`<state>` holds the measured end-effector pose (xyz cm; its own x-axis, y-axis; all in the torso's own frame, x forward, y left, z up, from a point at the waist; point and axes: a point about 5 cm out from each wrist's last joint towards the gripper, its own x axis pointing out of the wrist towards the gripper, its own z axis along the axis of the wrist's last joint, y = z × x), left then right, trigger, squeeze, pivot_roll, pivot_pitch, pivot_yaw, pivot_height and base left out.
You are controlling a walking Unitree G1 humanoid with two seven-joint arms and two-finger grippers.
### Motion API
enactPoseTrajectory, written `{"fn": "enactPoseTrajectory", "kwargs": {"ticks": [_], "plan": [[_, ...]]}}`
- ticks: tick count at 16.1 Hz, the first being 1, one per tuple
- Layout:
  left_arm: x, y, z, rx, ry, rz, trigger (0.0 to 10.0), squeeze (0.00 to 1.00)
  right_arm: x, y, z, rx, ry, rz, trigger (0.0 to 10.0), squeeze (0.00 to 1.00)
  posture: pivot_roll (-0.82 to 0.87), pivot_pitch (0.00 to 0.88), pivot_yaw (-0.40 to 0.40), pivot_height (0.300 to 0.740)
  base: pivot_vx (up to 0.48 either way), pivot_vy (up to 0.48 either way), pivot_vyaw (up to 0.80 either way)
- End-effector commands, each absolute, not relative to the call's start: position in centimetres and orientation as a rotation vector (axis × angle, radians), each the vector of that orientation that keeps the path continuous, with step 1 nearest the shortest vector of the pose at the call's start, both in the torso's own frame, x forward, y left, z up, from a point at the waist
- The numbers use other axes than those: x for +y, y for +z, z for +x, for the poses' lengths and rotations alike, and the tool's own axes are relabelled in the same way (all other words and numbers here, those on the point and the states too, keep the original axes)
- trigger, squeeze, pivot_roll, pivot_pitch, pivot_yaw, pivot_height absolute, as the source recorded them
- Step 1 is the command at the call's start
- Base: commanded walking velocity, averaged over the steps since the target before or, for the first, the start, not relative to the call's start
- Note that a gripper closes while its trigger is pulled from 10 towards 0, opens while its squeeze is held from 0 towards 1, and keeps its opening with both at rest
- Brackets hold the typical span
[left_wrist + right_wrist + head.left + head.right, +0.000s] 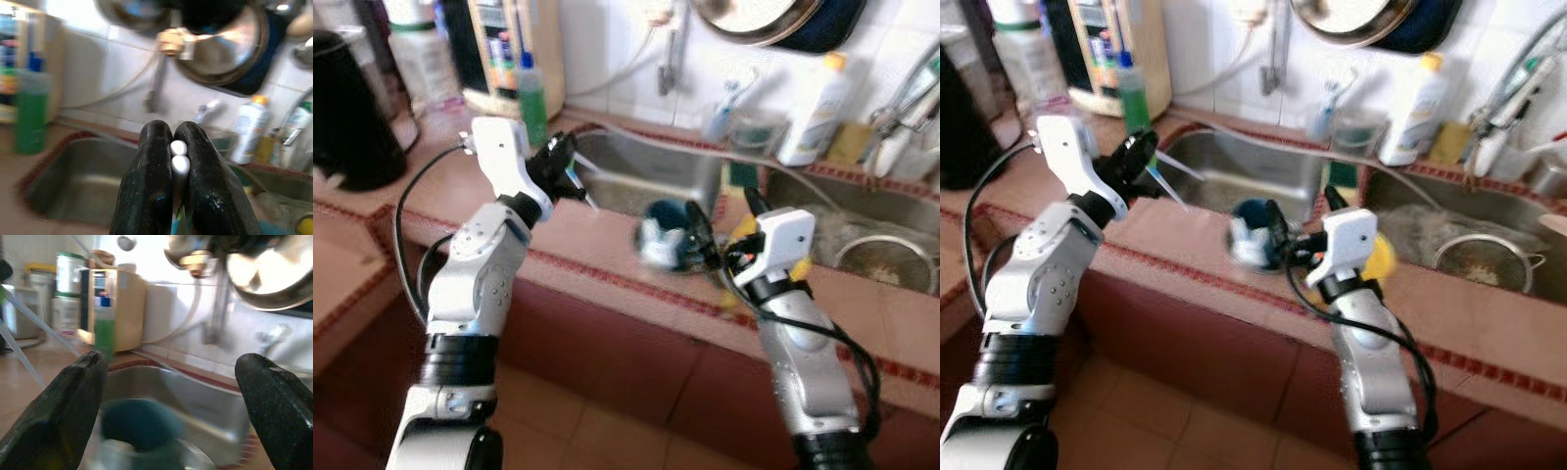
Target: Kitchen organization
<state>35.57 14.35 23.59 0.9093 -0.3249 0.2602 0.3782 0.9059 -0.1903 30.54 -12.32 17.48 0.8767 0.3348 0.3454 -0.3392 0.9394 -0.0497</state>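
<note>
While the left gripper (179, 161) pinches two white straws (179, 156), the right gripper (171, 396) gapes.
A blue cup (664, 233) sits on the counter (587, 245) near its spread fingers.

A white tiled wall (607, 49) is seen behind the steel sink (646, 171); reddish floor tiles (597, 431) lie below.

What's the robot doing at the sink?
The left pincer is shut on two thin white sticks, maybe straws, held up over the left sink. The right pincer is open near a blue cup on the counter edge, not gripping it yet.
</note>
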Motion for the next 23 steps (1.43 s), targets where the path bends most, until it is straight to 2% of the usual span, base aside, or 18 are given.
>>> {"fn": "enactPoseTrajectory", "kwargs": {"ticks": [1, 7, 20, 23], "plan": [[14.2, 24.0, 35.6, -0.24, -0.359, -0.245, 10.0, 0.0, -12.5, 18.0, 30.6, -0.37, 0.351, 0.007, 10.0, 0.0, -0.14, 0.0, -0.011, 0.74, 0.0, 0.0, -0.56], [14.0, 23.8, 35.6, -0.226, -0.36, -0.245, 10.0, 0.0, -12.6, 17.9, 30.5, -0.358, 0.353, 0.008, 10.0, 0.0, -0.14, 0.0, -0.012, 0.74, 0.0, 0.0, -0.7], [15.4, 23.9, 36.3, -0.228, -0.306, -0.18, 10.0, 0.0, -12.2, 17.9, 30.5, -0.361, 0.369, -0.003, 10.0, 0.0, -0.13, 0.0, -0.008, 0.74, 0.0, 0.0, -0.69], [15.4, 24.1, 36.3, -0.245, -0.324, -0.182, 10.0, 0.0, -12.1, 18.0, 30.4, -0.369, 0.374, -0.003, 10.0, 0.0, -0.13, 0.0, -0.009, 0.74, 0.091, 0.0, 0.0]]}}
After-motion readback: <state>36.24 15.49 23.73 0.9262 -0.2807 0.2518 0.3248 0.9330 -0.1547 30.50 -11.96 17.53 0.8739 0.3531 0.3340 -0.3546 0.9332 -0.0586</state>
